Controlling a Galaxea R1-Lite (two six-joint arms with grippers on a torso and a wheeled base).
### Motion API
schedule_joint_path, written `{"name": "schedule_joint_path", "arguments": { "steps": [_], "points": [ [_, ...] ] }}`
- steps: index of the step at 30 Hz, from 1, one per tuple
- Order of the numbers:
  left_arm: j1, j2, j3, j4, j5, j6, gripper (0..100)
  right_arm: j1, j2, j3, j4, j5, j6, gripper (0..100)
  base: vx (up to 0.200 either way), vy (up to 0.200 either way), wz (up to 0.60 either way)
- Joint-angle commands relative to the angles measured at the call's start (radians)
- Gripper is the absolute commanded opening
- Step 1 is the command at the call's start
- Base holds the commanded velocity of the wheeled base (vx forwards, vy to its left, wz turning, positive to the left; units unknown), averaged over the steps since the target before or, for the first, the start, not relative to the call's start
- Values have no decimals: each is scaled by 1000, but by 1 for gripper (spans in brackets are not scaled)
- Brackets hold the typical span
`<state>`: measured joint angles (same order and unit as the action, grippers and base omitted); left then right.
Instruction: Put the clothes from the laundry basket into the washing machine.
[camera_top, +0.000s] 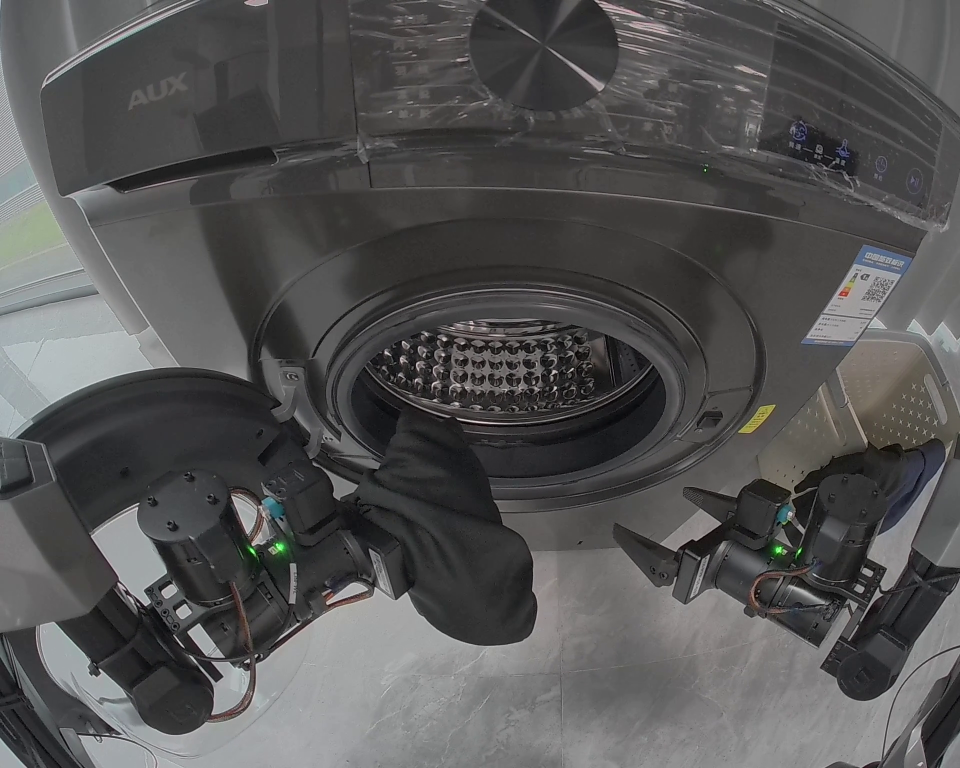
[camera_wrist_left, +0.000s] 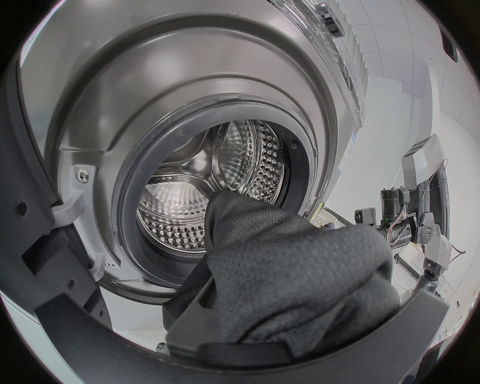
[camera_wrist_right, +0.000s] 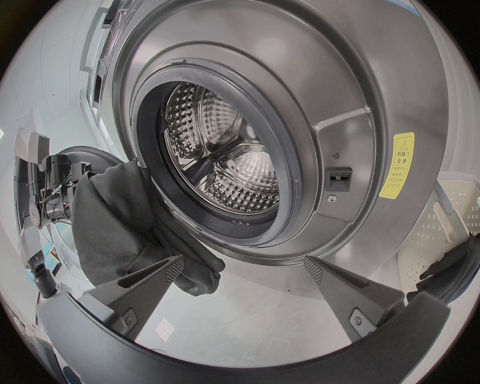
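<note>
**A:** Presently, the left gripper (camera_top: 390, 565) was clamped on the black mesh-knit garment (camera_top: 460, 540), its fingers mostly buried in the cloth. The garment's top fold lay at the lower lip of the opening of the grey front-loading washing machine (camera_top: 560, 250). The rest hung outside, above the floor.

**B:** Right side?

**A:** The right gripper (camera_top: 655, 515) was spread wide and held nothing. It sat low, near the cream perforated plastic laundry basket (camera_top: 890, 400), where more dark clothes (camera_top: 890, 465) lay.

**B:** How should the step be finished well?

**A:** Judgement only: lift the bundle and carry it deep past the grey rubber door seal (camera_wrist_left: 125, 200) into the shiny studded steel drum (camera_top: 490, 365) before letting go. Released at the lip, the hanging tail would likely drag the piece back out or get caught in the door. The wrist should also keep clear of the open round door (camera_top: 150, 420) and its hinge.

**B:** Any writing?

**A:** We noted four items:
- a pale logo (camera_top: 157, 92) on the dark drawer front
- a blue-and-white energy label (camera_top: 865, 295) with a code square
- a yellow warning sticker (camera_wrist_right: 397, 165) beside the latch
- lit icons on the touch panel (camera_top: 850, 160)

None of the print was transcribed.
</note>
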<state>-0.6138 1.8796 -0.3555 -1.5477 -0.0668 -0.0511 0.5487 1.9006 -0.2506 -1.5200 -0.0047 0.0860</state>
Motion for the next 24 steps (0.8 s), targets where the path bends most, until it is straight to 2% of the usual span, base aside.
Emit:
{"name": "schedule_joint_path", "arguments": {
  "steps": [1, 12, 15, 19, 24],
  "points": [
    [0, 3, -2, 0, 2, -1, 0, 2, 1, -1, 0, 0, 0, 100, 0, 0, 0],
    [2, 9, -2, 0, 2, -3, 0, 4, 3, 4, 0, 0, 0, 100, 0, 0, 0],
    [2, 18, -3, -2, 2, -3, 0, 4, 3, 4, 0, 0, 0, 100, 200, 0, 0],
    [2, 18, -6, -2, 2, -3, 0, 5, 0, 7, 0, 0, 0, 100, 0, 0, 0],
    [-23, 12, 13, -2, 4, -6, 0, 60, -25, 57, -6, 9, -3, 100, 0, 0, 0]
  ]
}}
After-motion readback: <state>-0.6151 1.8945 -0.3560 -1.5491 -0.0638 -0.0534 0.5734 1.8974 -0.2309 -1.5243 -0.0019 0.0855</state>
